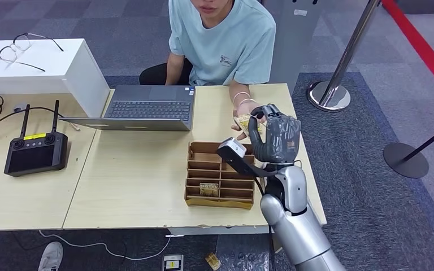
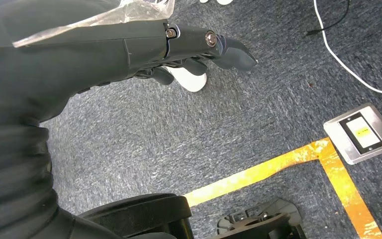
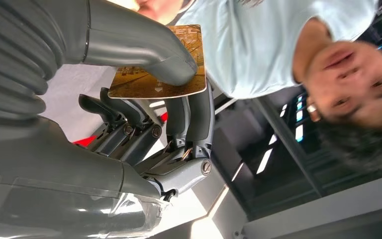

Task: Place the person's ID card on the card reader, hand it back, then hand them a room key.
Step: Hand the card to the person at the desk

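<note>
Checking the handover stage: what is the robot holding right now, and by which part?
The right hand pinches a golden-brown card near one edge, thumb on one face and fingers on the other. The left hand holds nothing.

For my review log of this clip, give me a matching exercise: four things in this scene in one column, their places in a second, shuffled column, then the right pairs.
Things:
1. card
2. glasses
3. laptop
4. remote controller

Places:
A. on the white box
B. open on the table, in front of the person
C. pinched in the right hand
D. on the table's left part, antennas up

Pairs: 1-C, 2-A, 3-B, 4-D
</note>
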Motion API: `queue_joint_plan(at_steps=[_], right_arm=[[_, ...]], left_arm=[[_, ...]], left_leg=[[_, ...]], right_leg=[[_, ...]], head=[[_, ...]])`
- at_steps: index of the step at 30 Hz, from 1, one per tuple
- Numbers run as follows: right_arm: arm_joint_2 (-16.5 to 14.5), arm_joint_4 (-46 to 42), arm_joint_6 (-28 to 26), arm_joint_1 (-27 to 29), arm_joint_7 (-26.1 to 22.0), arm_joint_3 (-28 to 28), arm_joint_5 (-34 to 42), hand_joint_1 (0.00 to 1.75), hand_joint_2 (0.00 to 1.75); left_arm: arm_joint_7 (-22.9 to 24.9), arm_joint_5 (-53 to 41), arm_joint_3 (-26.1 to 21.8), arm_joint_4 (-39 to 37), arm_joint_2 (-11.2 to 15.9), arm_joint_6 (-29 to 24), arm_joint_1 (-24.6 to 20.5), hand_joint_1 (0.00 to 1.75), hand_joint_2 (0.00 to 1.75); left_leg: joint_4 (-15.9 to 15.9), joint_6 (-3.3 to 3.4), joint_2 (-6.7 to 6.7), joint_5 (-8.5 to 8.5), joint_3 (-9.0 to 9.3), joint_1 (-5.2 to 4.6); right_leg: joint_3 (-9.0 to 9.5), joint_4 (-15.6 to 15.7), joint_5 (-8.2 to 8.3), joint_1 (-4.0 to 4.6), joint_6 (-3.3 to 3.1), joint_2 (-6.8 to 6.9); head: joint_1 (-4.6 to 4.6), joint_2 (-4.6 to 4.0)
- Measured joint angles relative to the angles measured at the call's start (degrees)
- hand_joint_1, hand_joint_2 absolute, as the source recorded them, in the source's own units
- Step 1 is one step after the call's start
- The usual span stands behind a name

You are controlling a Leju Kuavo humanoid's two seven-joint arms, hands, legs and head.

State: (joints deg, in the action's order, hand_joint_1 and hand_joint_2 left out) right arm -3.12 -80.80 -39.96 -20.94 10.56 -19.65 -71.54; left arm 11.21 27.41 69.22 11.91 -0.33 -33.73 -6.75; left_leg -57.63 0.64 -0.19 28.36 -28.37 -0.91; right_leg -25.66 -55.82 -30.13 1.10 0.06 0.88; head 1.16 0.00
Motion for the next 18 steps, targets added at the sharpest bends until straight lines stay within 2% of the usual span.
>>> queue_joint_plan(at_steps=[10,18], right_arm=[[-1.9,4.7,0.0,-0.7,0.7,-5.8,-0.8,1.75,1.75],[-2.2,7.6,0.0,-0.8,0.6,-6.9,-0.7,1.75,1.75]], left_arm=[[0.2,0.0,0.0,0.0,-0.1,0.1,-0.1,0.0,1.75],[0.3,0.0,0.0,0.0,-0.3,0.1,0.0,0.0,1.75]], left_leg=[[0.0,0.0,-0.01,0.0,-0.04,0.0],[0.0,0.0,-0.01,0.0,-0.06,0.0]], right_leg=[[-0.04,0.0,-0.01,0.0,0.01,0.0],[-0.07,0.0,-0.01,0.0,0.0,0.0]], head=[[0.0,0.0],[0.0,0.0]])
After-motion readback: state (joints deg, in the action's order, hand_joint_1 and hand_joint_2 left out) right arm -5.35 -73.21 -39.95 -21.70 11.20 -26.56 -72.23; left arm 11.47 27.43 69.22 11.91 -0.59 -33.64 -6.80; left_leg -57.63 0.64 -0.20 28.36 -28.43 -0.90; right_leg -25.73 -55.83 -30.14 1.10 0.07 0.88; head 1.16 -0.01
